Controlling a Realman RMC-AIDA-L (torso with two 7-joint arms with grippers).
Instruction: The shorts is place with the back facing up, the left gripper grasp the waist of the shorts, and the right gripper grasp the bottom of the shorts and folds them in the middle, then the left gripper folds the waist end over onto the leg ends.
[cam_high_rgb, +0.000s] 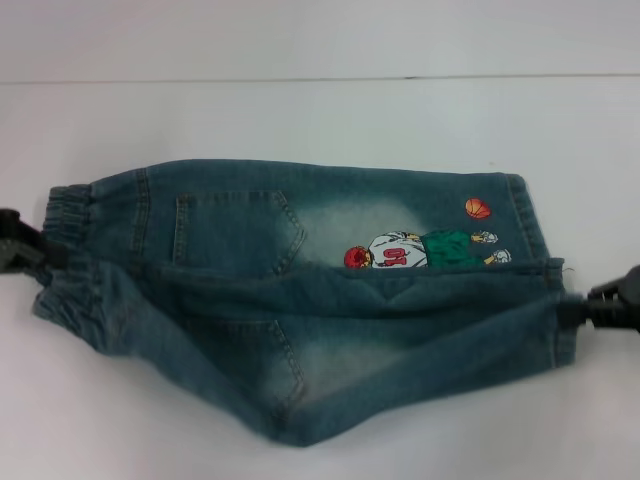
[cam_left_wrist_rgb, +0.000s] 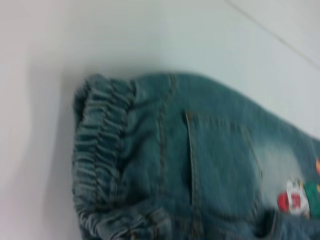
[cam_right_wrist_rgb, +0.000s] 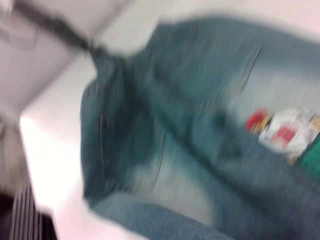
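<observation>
Blue denim shorts (cam_high_rgb: 300, 300) lie back side up on the white table (cam_high_rgb: 300, 110), with the elastic waist (cam_high_rgb: 68, 205) on the left and the leg ends on the right. A cartoon print (cam_high_rgb: 420, 250) marks the far leg. My left gripper (cam_high_rgb: 45, 258) is shut on the near part of the waist. My right gripper (cam_high_rgb: 568, 308) is shut on the near leg's hem. The near half hangs stretched between them, lifted and sagging over the far half. The left wrist view shows the gathered waistband (cam_left_wrist_rgb: 100, 150) and a back pocket (cam_left_wrist_rgb: 220, 160) close up.
The table's far edge (cam_high_rgb: 320, 78) runs behind the shorts. The right wrist view shows the table's corner (cam_right_wrist_rgb: 35, 130), with a dark gap below it.
</observation>
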